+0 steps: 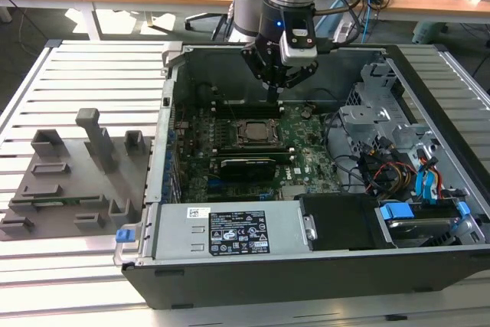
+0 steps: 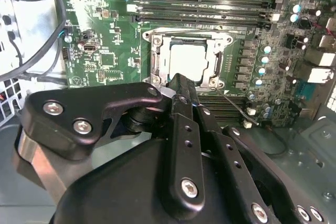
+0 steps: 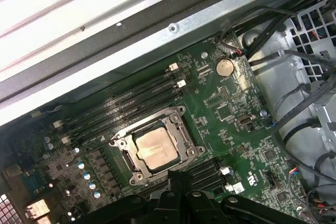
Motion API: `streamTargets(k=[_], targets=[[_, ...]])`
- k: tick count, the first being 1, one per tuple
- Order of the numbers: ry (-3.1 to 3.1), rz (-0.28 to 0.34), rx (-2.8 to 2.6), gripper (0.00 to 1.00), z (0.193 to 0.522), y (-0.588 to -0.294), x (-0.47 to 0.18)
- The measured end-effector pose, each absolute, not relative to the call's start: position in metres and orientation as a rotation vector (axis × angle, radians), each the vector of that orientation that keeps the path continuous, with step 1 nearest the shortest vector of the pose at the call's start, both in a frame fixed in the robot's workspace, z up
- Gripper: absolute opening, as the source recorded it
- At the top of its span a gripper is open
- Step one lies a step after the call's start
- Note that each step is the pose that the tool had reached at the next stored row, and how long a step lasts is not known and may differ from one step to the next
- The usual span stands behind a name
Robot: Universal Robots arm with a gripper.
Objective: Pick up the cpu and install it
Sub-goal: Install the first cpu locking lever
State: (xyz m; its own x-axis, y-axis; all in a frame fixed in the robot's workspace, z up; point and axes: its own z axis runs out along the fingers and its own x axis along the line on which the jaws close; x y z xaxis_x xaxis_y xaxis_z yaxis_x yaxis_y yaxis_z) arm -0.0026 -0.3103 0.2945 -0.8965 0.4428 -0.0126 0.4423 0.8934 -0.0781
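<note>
your gripper [image 1: 274,91] hangs over the open computer case [image 1: 306,281], above the green motherboard [image 2: 105,51]. its fingers [image 2: 184,124] look clenched tip against tip with nothing between them. the second wrist view sees them from behind, so take that as likely rather than certain.

the cpu [image 2: 185,62] is not in your grasp. it lies flat, silvery top up, inside the socket frame [image 2: 157,40] on the board, below the fingertips and just ahead of them, clearly apart from them. in the first wrist view the cpu [image 3: 153,149] sits square within the metal frame [image 3: 173,116], with the fingertips just short of the frame's near edge. in the exterior view it [image 1: 256,132] lies lower than the fingertips, with open air between.

a thin wire lever [image 2: 236,106] slants out from one corner of the frame. long memory slots [image 2: 210,3] run side by side beyond the socket, on its far side from the fingers, and more slots [image 3: 205,171] lie on the near side, almost under the tips.

well away from the fingers, outside the case toward the exterior view's left, a grey tray [image 1: 76,174] with upright blocks rests on the slatted table [image 1: 76,59].
</note>
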Motion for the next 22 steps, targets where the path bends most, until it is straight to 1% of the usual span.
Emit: streamTargets(k=[22], targets=[[-3.106, 0.124, -0.460, 0.11, 0.2945, -0.3103, -0.0026]])
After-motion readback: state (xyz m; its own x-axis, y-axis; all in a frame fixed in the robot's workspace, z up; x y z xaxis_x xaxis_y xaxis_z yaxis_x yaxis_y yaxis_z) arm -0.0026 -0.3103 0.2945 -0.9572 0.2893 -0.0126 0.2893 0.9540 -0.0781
